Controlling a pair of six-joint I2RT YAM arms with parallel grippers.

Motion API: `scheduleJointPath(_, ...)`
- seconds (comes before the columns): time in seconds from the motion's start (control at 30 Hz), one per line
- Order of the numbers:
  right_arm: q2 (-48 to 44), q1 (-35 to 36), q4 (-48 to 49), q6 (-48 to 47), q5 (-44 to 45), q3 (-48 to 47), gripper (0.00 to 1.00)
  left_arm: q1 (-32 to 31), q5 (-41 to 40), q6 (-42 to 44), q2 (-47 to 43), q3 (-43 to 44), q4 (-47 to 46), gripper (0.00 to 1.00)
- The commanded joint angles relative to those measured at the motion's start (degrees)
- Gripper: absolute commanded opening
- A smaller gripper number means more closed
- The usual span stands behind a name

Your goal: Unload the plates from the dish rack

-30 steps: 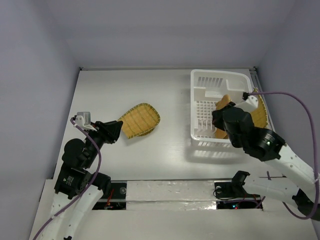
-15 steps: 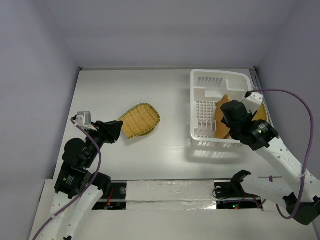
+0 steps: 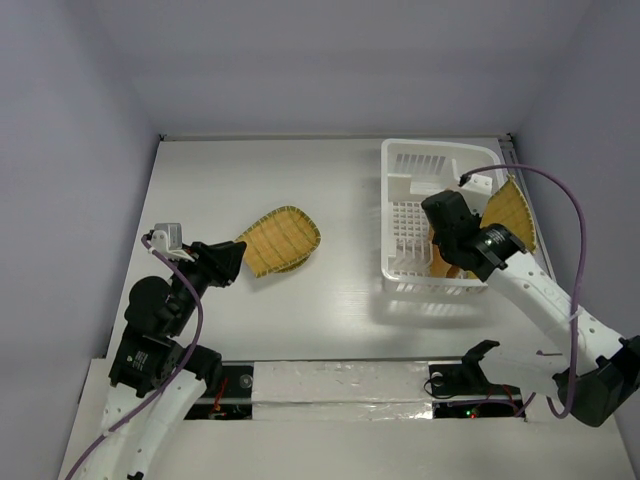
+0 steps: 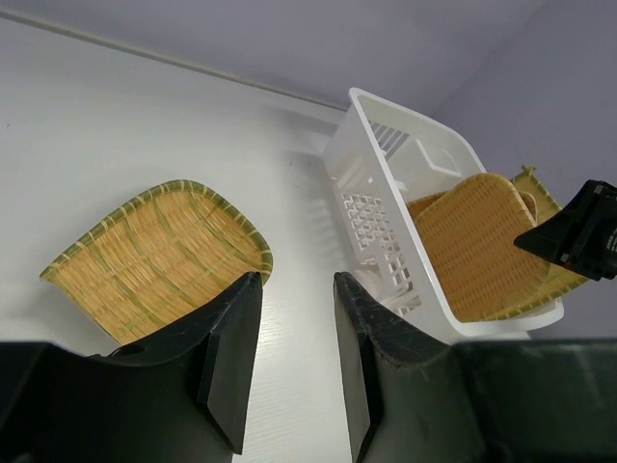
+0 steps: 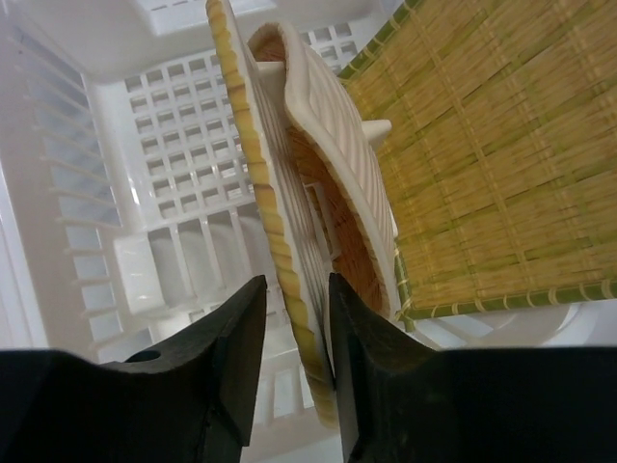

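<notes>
The white dish rack stands at the right. In the right wrist view a round tan woven plate stands on edge in the rack, with a second plate behind it and a larger square plate leaning at the right. My right gripper is open. Its fingers straddle the first plate's rim, which touches the right finger. One more plate lies flat on the table. My left gripper is open and empty just beside that plate.
The rack's slotted walls stand some way off from my right gripper. The square plate sticks out over the rack's right wall. A purple cable loops above the right arm. Grey walls surround the table.
My right gripper has swung toward the far side of the rack and come down over the upright plates, its fingers now on either side of one rim. The left arm has not moved.
</notes>
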State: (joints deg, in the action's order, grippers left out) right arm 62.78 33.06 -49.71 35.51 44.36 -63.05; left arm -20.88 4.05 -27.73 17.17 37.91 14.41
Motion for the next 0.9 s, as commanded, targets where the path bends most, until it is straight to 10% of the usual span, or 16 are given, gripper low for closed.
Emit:
scheduleJointPath(0.0, 1.0, -0.2, 2.0, -2.1, 0.6, -1.5, 0.4, 0.1, -0.1, -0.1, 0.7, -0.1, -2.0, 0.33)
scheduleJointPath(0.13, 2.7, -0.2, 1.6, -2.7, 1.2, -1.7, 0.43, 0.1, -0.1, 0.0, 0.4, -0.1, -2.1, 0.33)
scheduleJointPath(0.57, 4.5, -0.7, 0.4, -8.2, 4.4, -5.9, 0.02, 0.1, -0.1, -0.2, 0.0, -0.1, -2.0, 0.33)
scheduleJointPath(0.87, 1.6, -0.7, -0.7, -12.7, 6.7, -11.1, 0.0, 0.1, 0.3, -0.2, 0.1, -0.3, -2.2, 0.33)
